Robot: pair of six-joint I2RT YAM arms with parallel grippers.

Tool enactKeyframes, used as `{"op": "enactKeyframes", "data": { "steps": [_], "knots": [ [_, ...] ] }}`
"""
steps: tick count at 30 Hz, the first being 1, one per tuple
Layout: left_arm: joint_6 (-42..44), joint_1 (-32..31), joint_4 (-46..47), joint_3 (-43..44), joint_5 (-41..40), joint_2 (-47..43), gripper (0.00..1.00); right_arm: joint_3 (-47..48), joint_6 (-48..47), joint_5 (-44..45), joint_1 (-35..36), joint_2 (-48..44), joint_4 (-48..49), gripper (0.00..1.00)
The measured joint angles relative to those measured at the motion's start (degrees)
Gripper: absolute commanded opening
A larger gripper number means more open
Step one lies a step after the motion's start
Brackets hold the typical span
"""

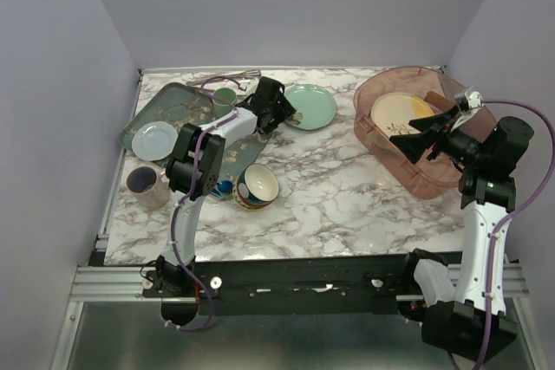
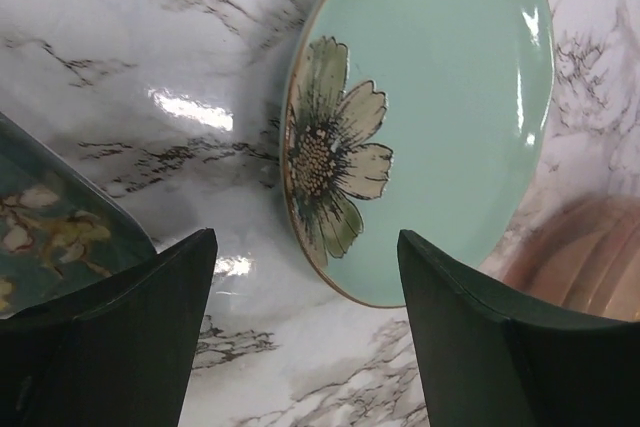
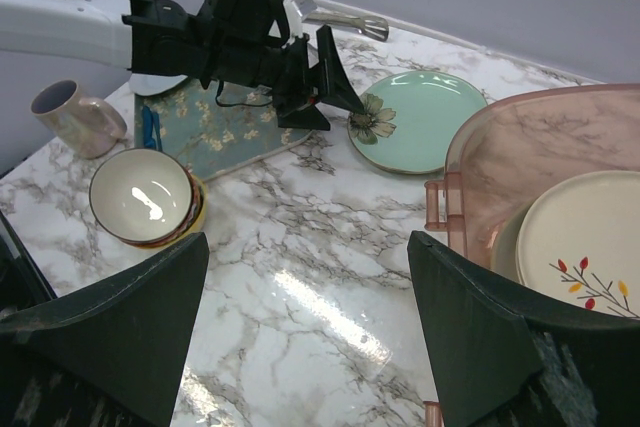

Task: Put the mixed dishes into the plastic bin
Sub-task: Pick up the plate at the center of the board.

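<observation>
Left pincer (image 2: 305, 244), spread, before the mint green plate (image 2: 440, 97): likely stiff, slick, breakable; you should pinch its near rim.

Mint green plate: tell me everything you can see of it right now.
The mint green plate is round, glossy, ceramic-looking, with a thin brownish rim and a cream-and-olive flower painted at one edge. It lies flat on the marble table, outside the plastic bin, empty. The left gripper hovers open at its flowered edge; no contact shows.
</observation>
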Motion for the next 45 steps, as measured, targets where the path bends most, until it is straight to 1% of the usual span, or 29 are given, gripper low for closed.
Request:
{"op": "enactKeyframes", "data": {
  "steps": [3, 4, 6, 17, 21, 22, 24, 25, 28, 32, 39, 42, 45],
  "knots": [
    [-0.7, 0.8, 0.5, 0.0, 0.2, 1.3, 0.75, 0.0, 0.0, 0.0, 0.0, 0.1, 0.0, 0.88],
    [-0.9, 0.9, 0.7, 0.1, 0.4, 1.7, 0.72, 0.0, 0.0, 0.0, 0.0, 0.1, 0.0, 0.88],
    [-1.4, 1.0, 1.2, 0.8, 0.7, 2.6, 0.69, 0.0, 0.0, 0.0, 0.0, 0.2, 0.0, 0.88],
    [-3.0, 1.9, 3.5, 1.9, 2.4, 4.9, 0.45, 0.0, 0.0, 0.0, 0.0, 0.3, 0.0, 0.88],
    [-3.7, 2.2, 4.5, 2.4, 3.1, 5.8, 0.34, 0.0, 0.0, 0.0, 0.0, 0.3, 0.0, 0.88],
    [-3.8, 2.4, 4.7, 2.6, 3.1, 6.1, 0.27, 0.0, 0.0, 0.0, 0.0, 0.3, 0.0, 0.88],
    [-4.2, 2.6, 5.5, 2.6, 3.6, 6.5, 0.18, 0.0, 0.0, 0.1, 0.0, 0.3, 0.0, 0.88],
    [-4.2, 2.8, 5.7, 2.6, 3.9, 6.6, 0.11, 0.0, 0.0, 0.1, 0.0, 0.3, 0.0, 0.88],
    [-4.7, 3.3, 8.2, 1.3, 5.4, 6.6, 0.0, 0.0, 0.0, 0.1, 0.0, 0.3, 0.0, 0.88],
    [-5.5, 4.1, 15.5, -3.0, 8.4, 5.7, 0.0, 0.0, 0.0, 0.0, 0.0, 0.3, 0.0, 0.88],
    [-5.7, 6.3, 25.0, -14.8, 13.1, -0.6, 0.0, 0.0, 0.0, 0.1, 0.0, 0.3, 0.0, 0.88],
    [-5.6, 7.1, 27.1, -17.0, 15.2, -1.9, 0.0, 0.0, 0.0, 0.1, 0.0, 0.3, 0.0, 0.88],
    [-5.5, 7.6, 27.8, -17.3, 16.4, -2.0, 0.0, 0.0, 0.0, 0.1, 0.0, 0.3, 0.0, 0.88]
  ]
}}
